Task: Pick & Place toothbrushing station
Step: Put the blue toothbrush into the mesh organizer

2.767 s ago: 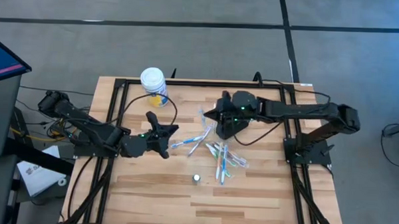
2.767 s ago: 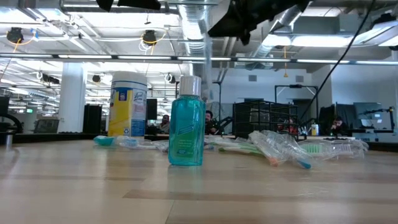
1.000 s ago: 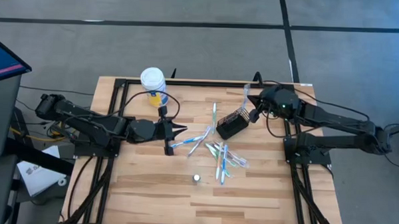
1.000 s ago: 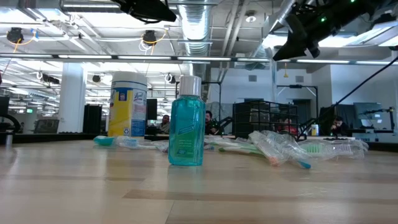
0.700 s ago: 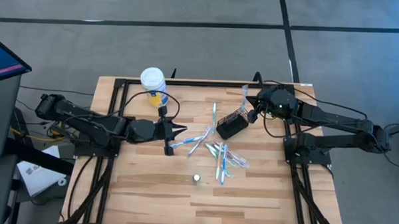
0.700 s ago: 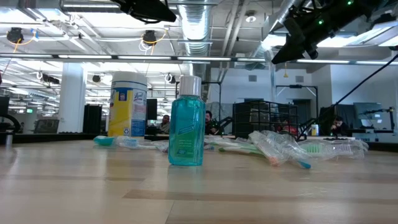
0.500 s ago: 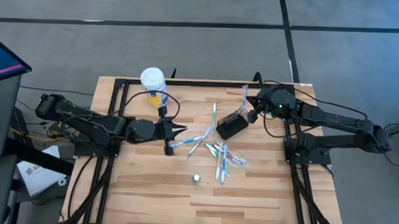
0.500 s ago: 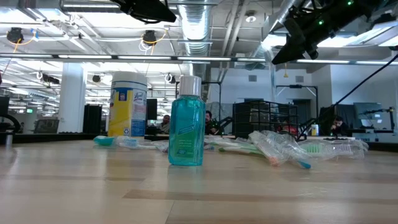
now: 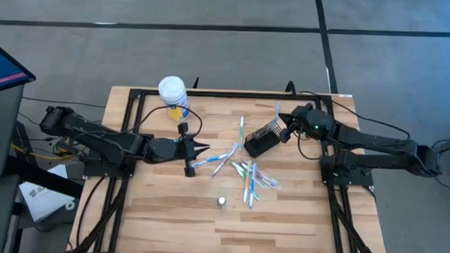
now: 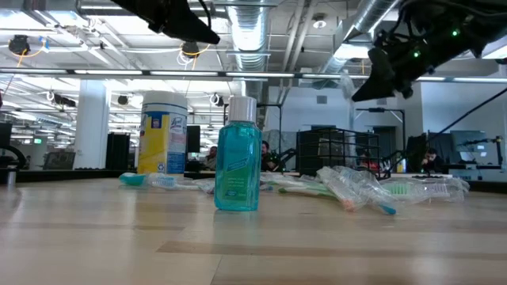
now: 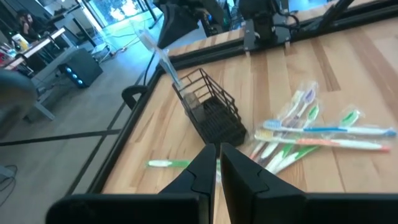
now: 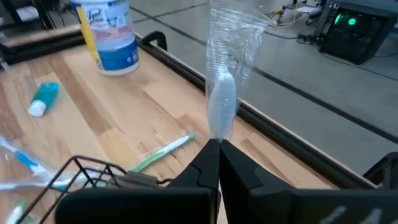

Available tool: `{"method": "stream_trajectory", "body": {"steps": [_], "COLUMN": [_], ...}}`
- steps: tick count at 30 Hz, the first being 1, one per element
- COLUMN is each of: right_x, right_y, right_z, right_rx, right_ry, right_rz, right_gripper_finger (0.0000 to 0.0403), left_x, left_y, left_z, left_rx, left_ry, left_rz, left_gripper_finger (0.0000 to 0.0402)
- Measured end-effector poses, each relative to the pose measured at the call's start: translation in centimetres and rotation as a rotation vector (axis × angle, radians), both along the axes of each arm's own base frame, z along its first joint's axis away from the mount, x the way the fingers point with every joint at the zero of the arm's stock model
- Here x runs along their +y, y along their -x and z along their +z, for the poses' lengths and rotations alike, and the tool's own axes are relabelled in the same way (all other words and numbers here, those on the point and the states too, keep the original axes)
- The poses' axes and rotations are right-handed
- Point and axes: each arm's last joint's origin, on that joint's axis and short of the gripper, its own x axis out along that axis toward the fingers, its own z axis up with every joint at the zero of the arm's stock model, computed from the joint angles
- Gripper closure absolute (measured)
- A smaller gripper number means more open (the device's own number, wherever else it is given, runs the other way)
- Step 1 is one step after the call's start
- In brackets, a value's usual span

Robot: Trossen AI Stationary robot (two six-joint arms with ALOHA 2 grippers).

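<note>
The black wire holder (image 9: 260,141) lies tilted on the table's far middle, also seen in the left wrist view (image 11: 211,115). Loose toothbrushes (image 9: 249,176) lie near it, a green one (image 9: 241,131) on its left. A small teal bottle (image 10: 238,158) stands upright near the front. My right gripper (image 9: 283,128) hovers just right of the holder, shut on a toothbrush in a clear wrapper (image 12: 222,81). My left gripper (image 9: 204,147) hangs in the air left of the holder, shut, with nothing between its fingers (image 11: 217,152). My right gripper pinches the wrapped toothbrush partway along between its two fingers. The fingers come from the table's right, slanting slightly down. The toothbrush stands up above the fingers, its lower end reaching down into the holder (image 10: 346,83).
A white-lidded yellow-and-blue jar (image 9: 172,92) stands at the far left. A teal tube (image 12: 43,99) lies near it. Black frame rails (image 9: 131,123) run along the table's left, far and right sides. Bare wood lies along the near edge.
My right gripper has come down toward the holder, still shut on the wrapped toothbrush, which stays upright above the fingers. The holder and the loose toothbrushes have not moved.
</note>
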Motion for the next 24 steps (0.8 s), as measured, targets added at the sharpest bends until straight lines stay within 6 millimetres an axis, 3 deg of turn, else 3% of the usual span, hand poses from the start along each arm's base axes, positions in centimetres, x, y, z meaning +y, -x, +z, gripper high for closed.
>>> {"method": "stream_trajectory", "body": {"steps": [11,24], "right_x": [0.3,0.4], "right_y": [0.5,0.7], "right_z": [-3.9,-4.7], "right_rx": [-0.048,-0.079], "right_ry": [-0.025,-0.034], "right_rz": [0.008,0.019], "right_gripper_finger": [0.0403,0.0403], "left_x": [0.1,0.1], "left_y": [0.0,0.0], "left_z": [-0.1,0.0], "left_rx": [-0.015,-0.019], "left_ry": [0.004,0.004], "left_rz": [0.004,0.004], "left_gripper_finger": [0.0385,0.0385]}}
